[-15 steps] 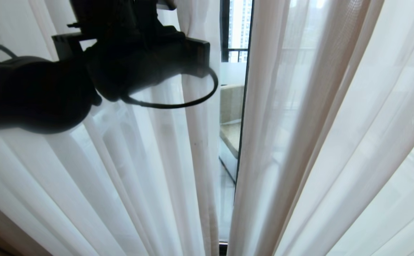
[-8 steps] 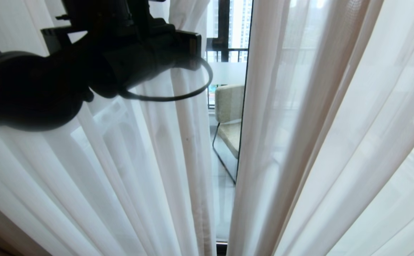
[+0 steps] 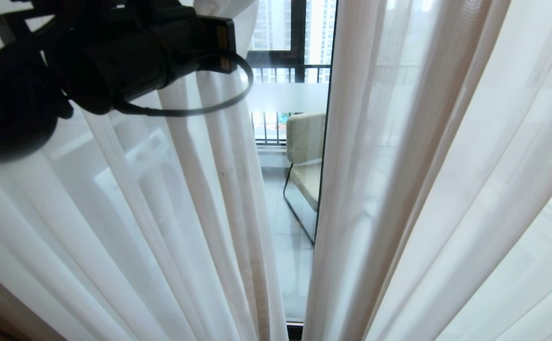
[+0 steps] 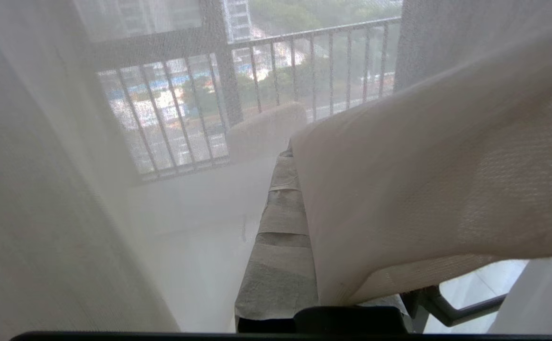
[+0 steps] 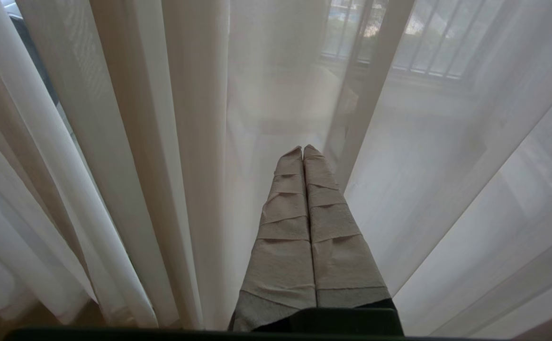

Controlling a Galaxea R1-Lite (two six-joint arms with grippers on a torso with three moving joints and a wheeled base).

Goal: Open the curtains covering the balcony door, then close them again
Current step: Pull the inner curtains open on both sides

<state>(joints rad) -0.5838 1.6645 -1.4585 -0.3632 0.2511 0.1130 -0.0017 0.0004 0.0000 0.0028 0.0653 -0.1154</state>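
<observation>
Two sheer white curtains hang in folds in front of me, a left panel [image 3: 162, 213] and a right panel [image 3: 422, 166]. Between them a narrow gap shows the balcony door [image 3: 321, 189], with its black frame, its glass and a frosted white band [image 3: 287, 97]. My left arm [image 3: 105, 52] reaches in at the upper left, up against the left panel's inner edge. In the left wrist view my left gripper [image 4: 294, 151] is shut on a fold of curtain cloth [image 4: 422, 180]. One taped finger [image 4: 278, 222] shows and the cloth covers the other. My right gripper [image 5: 303, 148] is shut and empty, pointing at the sheer cloth.
A beige chair [image 3: 306, 142] on thin black legs stands on the balcony floor behind the glass. A barred railing [image 3: 276, 76] and tall buildings lie beyond it. A black cable [image 3: 200, 111] loops under my left wrist.
My left arm has moved left and slightly up, drawing the left panel's edge with it. The gap has widened, showing more of the door, railing and chair.
</observation>
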